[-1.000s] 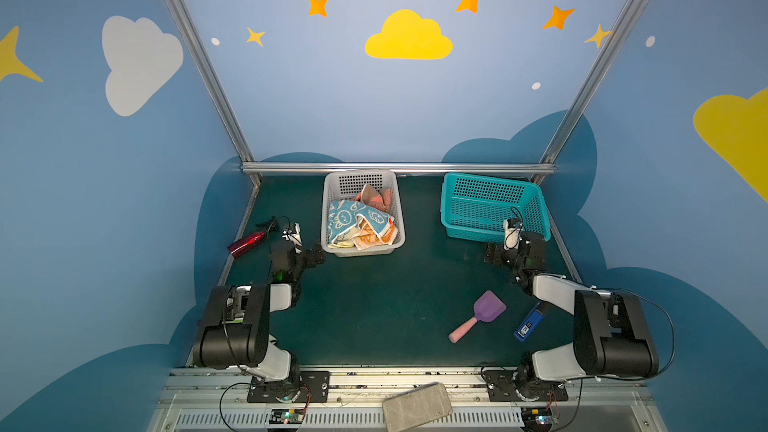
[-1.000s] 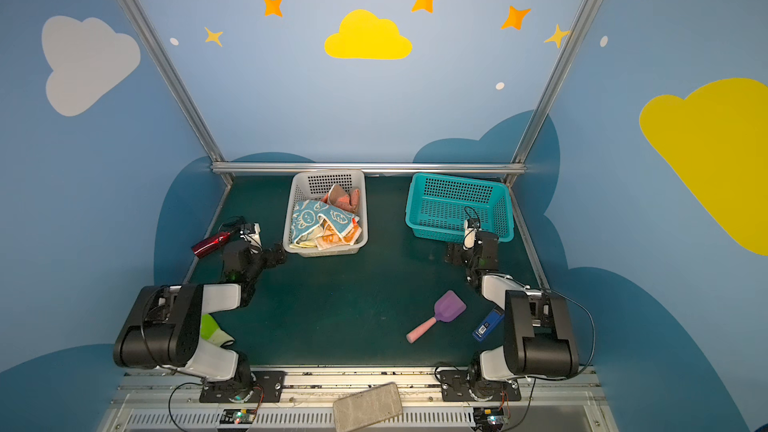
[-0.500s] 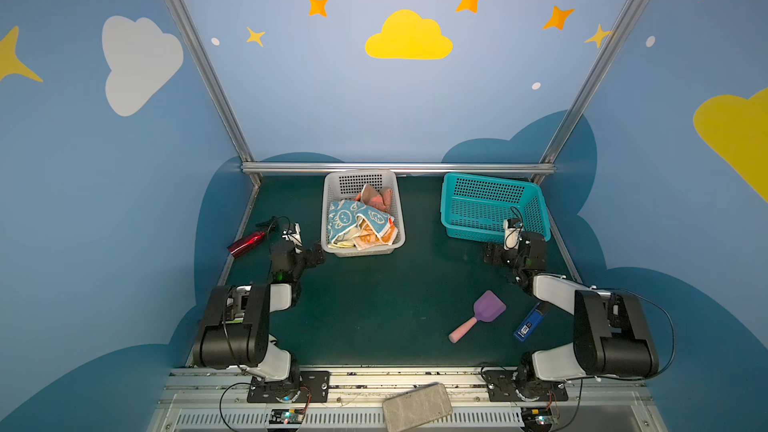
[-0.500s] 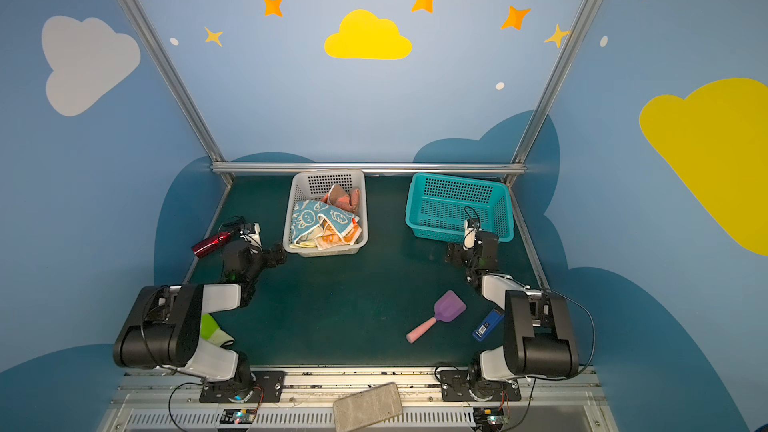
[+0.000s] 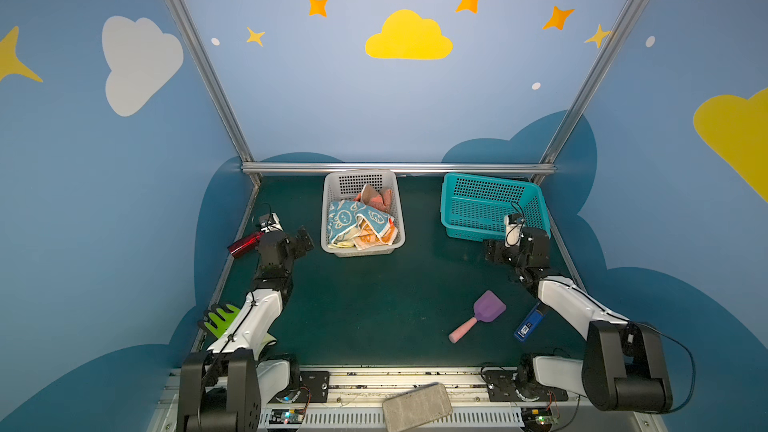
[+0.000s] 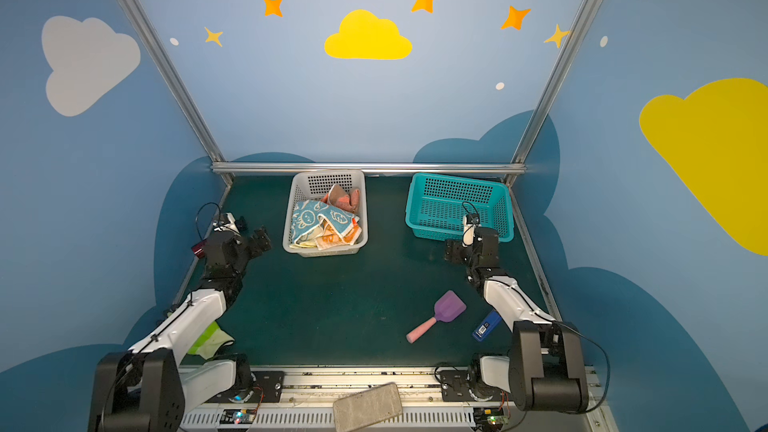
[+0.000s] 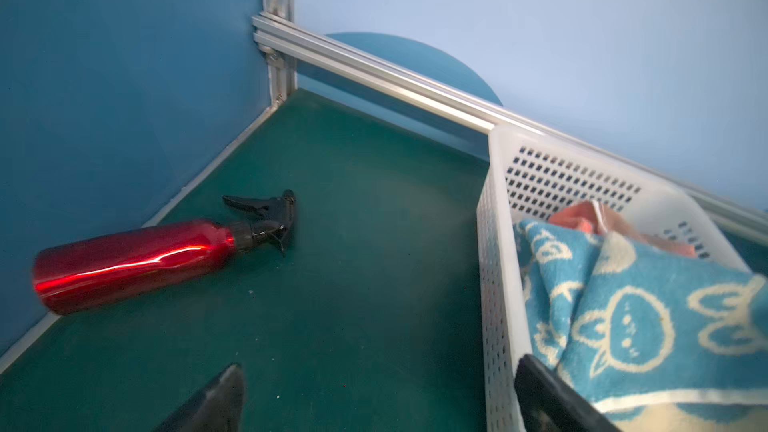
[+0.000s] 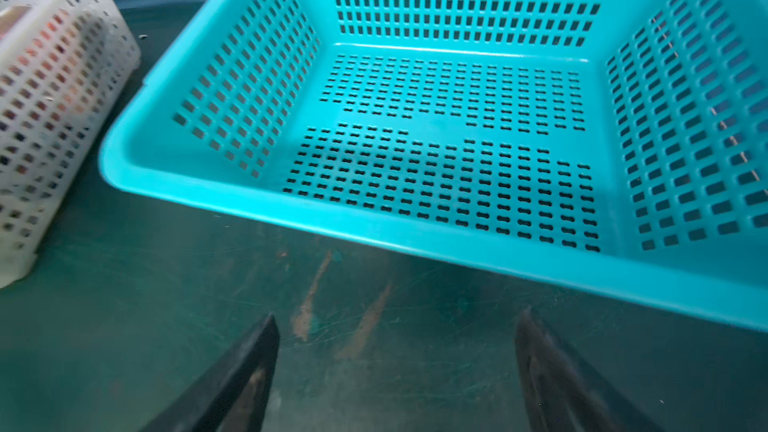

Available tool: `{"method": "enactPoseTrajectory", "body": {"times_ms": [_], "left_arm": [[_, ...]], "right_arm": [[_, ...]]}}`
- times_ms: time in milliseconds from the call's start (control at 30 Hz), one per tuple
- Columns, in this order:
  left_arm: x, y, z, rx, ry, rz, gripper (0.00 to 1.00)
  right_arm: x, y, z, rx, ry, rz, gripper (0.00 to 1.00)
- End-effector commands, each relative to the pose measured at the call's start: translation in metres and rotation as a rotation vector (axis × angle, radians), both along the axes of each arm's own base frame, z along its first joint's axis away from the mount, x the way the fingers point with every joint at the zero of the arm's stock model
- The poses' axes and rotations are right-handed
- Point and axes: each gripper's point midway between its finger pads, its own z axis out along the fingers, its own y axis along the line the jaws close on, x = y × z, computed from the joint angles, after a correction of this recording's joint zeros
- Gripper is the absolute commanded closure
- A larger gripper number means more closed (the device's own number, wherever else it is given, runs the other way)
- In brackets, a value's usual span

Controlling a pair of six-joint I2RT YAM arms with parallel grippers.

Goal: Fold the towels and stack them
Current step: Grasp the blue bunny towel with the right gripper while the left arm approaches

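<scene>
Green mat [image 5: 374, 297]: white basket [image 5: 325, 211], teal basket [image 5: 490, 209], red bottle [image 5: 243, 244], scoop [image 5: 484, 313] (purple), glove [image 5: 220, 320].

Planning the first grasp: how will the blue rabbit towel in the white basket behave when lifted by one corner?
The blue rabbit towel lies crumpled and creased, so it will probably droop limply. It overlaps the orange towel in the white basket, so it may drag that along. Its fuzzy surface probably resists slipping.
</scene>
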Motion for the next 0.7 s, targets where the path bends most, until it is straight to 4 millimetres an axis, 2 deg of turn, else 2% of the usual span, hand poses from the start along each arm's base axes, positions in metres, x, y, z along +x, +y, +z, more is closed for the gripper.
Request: {"method": "enactPoseTrajectory", "body": {"times_ms": [0, 100, 167, 400, 433, 533, 667], "left_arm": [[-0.021, 0.002, -0.005, -0.104, 0.065, 0.102, 0.0], [-0.019, -0.015, 0.01, -0.145, 0.058, 0.041, 0.0], [-0.015, -0.027, 0.011, -0.168, 0.099, -0.004, 0.0], [0.011, -0.075, -0.011, -0.263, 0.233, -0.12, 0.0], [0.013, -0.08, -0.013, -0.275, 0.235, -0.129, 0.0], [0.019, -0.097, -0.013, -0.318, 0.232, -0.169, 0.0], [0.022, -0.111, -0.012, -0.321, 0.256, -0.194, 0.0]], "right_arm": [[-0.016, 0.009, 0.01, 0.011, 0.051, -0.007, 0.14], [-0.027, 0.027, 0.028, 0.046, 0.028, 0.044, 0.14], [-0.034, 0.039, 0.042, 0.085, 0.0, 0.083, 0.14], [-0.046, 0.098, 0.089, 0.178, -0.133, 0.299, 0.14], [-0.045, 0.108, 0.099, 0.183, -0.144, 0.326, 0.14], [-0.044, 0.143, 0.11, 0.166, -0.12, 0.413, 0.14], [-0.036, 0.197, 0.116, 0.126, -0.099, 0.536, 0.15]]}}
